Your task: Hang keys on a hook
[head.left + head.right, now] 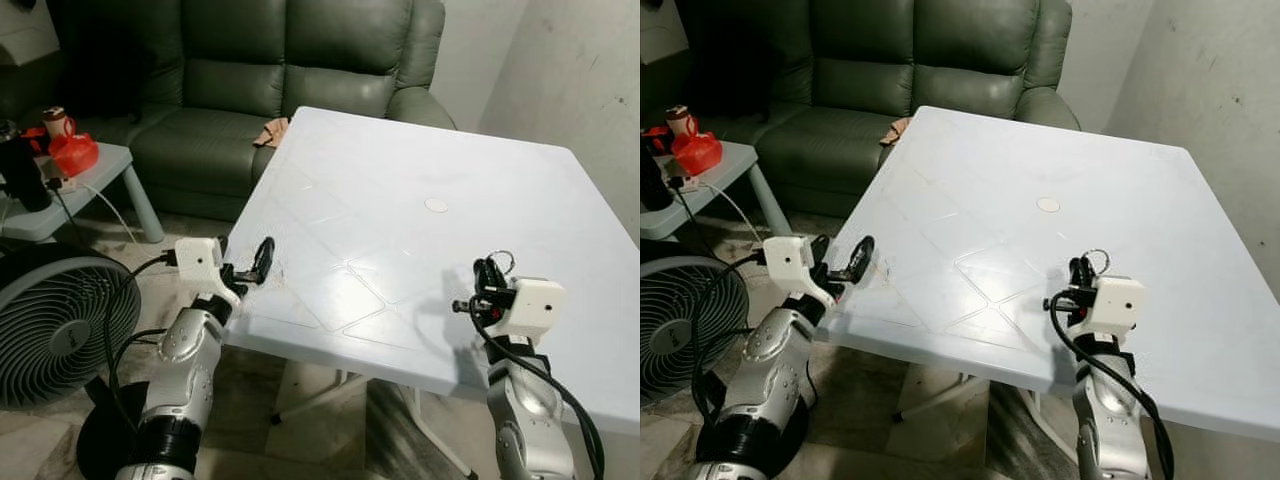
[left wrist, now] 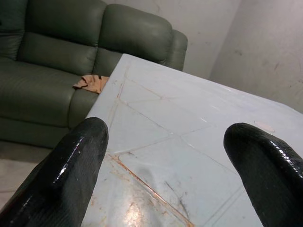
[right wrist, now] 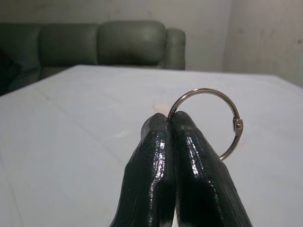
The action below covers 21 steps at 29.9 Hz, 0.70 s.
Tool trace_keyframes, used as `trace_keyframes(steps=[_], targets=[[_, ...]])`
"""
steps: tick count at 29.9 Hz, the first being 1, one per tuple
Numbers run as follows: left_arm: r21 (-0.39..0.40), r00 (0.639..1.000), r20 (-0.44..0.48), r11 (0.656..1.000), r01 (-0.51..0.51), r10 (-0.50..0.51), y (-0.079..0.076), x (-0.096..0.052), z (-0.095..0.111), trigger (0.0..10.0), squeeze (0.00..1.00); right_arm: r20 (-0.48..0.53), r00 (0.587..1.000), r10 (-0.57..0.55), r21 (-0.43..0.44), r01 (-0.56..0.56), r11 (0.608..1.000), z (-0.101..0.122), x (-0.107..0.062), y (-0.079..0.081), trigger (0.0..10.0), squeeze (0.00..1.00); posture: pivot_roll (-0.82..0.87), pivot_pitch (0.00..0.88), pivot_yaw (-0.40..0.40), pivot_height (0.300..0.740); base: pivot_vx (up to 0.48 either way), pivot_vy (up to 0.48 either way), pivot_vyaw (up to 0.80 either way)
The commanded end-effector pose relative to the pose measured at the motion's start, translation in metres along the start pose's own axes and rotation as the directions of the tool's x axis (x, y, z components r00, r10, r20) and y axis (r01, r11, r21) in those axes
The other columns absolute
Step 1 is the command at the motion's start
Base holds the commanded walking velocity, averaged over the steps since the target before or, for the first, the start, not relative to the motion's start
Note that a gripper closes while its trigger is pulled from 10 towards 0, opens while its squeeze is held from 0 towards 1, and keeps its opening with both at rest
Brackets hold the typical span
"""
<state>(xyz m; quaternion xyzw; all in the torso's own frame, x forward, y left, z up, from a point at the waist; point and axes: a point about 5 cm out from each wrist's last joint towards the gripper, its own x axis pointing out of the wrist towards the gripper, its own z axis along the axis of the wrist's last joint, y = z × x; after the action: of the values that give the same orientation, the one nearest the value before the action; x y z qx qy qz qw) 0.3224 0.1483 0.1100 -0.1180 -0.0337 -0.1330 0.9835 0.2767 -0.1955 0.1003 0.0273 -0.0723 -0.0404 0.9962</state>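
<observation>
The jaws of the right gripper (image 3: pixel 169 124) are pressed together on a thin silver metal key ring (image 3: pixel 226 124), which stands up above the two black fingertips (image 3: pixel 187 124), its small clasp on the side away from them. Seen from the head, that gripper hovers over the near right part of the white plastic square bench (image 1: pixel 420 160), with the ring (image 1: pixel 502 260) poking up just past the fingers and clear of the bench top.

The jaws of the left gripper (image 1: pixel 252 268) stand wide apart with nothing between them, at the near left edge of the bench. In the left wrist view its fingers (image 2: pixel 75 161) frame the bench surface, which shows rusty brown streaks along its moulded grooves.

A small round mark (image 1: pixel 436 205) sits near the middle of the bench. Beyond the bench is a dark green leather sofa (image 1: pixel 290 60), and a crumpled tan cloth (image 1: pixel 271 131) lies on its seat just beside the bench's far left corner. On the robot's left are a grey round floor fan (image 1: pixel 50 325) and a pale low side table (image 1: pixel 100 175) carrying a red object (image 1: pixel 72 152).
</observation>
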Motion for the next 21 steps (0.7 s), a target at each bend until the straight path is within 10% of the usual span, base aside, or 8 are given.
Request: trace_keyframes(steps=[1,21], targets=[[0.001,1.0,0.017,1.0,0.022,-0.022,-0.001,0.002,0.009,10.0,0.0,0.013,1.0,0.013,0.002,-0.013,1.0,0.007,0.001,0.005,10.0,0.0,-0.02,0.0,-0.024,0.711,0.0,0.0,0.0],[-0.031,0.999,0.018,0.998,-0.051,0.051,0.007,0.013,0.02,10.0,0.0,0.001,1.0,0.021,-0.013,-0.021,1.0,0.015,0.009,0.016,10.0,0.0,-0.01,0.0,-0.028,0.711,0.0,0.061,-0.62]])
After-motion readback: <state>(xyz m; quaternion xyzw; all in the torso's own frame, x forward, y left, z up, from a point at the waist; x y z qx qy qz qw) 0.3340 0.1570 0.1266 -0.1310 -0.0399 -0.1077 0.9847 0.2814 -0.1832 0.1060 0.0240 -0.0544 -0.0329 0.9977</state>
